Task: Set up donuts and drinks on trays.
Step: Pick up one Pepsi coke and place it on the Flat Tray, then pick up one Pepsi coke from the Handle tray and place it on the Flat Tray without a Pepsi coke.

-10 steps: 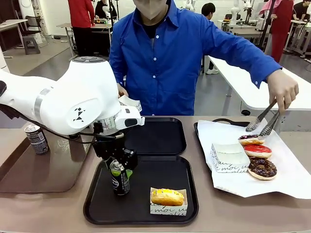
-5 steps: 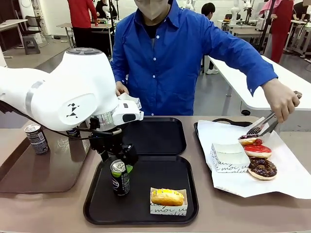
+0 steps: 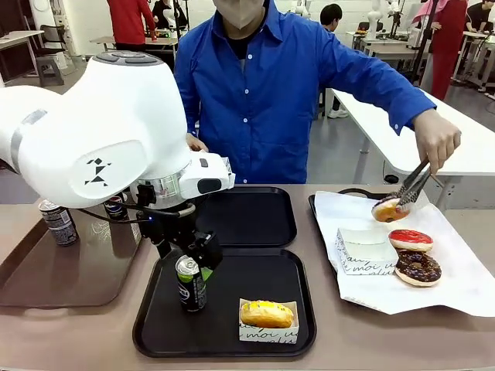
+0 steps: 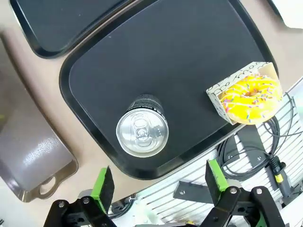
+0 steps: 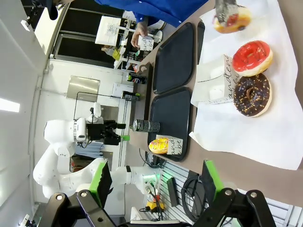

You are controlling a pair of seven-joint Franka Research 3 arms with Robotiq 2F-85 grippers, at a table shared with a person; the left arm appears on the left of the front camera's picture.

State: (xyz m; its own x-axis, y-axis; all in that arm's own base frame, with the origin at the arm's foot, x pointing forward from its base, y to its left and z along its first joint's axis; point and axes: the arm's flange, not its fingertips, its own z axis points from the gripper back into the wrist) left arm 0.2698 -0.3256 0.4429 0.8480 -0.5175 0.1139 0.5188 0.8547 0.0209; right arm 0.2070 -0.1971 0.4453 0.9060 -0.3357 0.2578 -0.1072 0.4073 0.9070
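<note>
A black Pepsi can [image 3: 190, 284] stands upright at the left of the near black tray [image 3: 255, 282], free of any grip. My left gripper [image 3: 193, 259] hangs open just above its top. In the left wrist view the silver can top [image 4: 142, 132] lies beyond the spread green pads [image 4: 103, 187], not between them. A yellow donut [image 3: 267, 313] in a paper box rests at that tray's front right. The far tray [image 3: 247, 216] is bare. The person's tongs hold a donut [image 3: 387, 209] above the white paper. My right gripper [image 5: 155, 177] is open and holds nothing.
A red donut [image 3: 410, 239], a chocolate donut [image 3: 418, 267] and a paper box [image 3: 363, 251] lie on the white sheet [image 3: 464, 278] at the right. The brown tray [image 3: 77, 270] at the left carries two more cans [image 3: 58, 222].
My left gripper has opened off the can and risen a little; the can stays on the tray. The person's tongs closed on a donut and lifted it off the paper.
</note>
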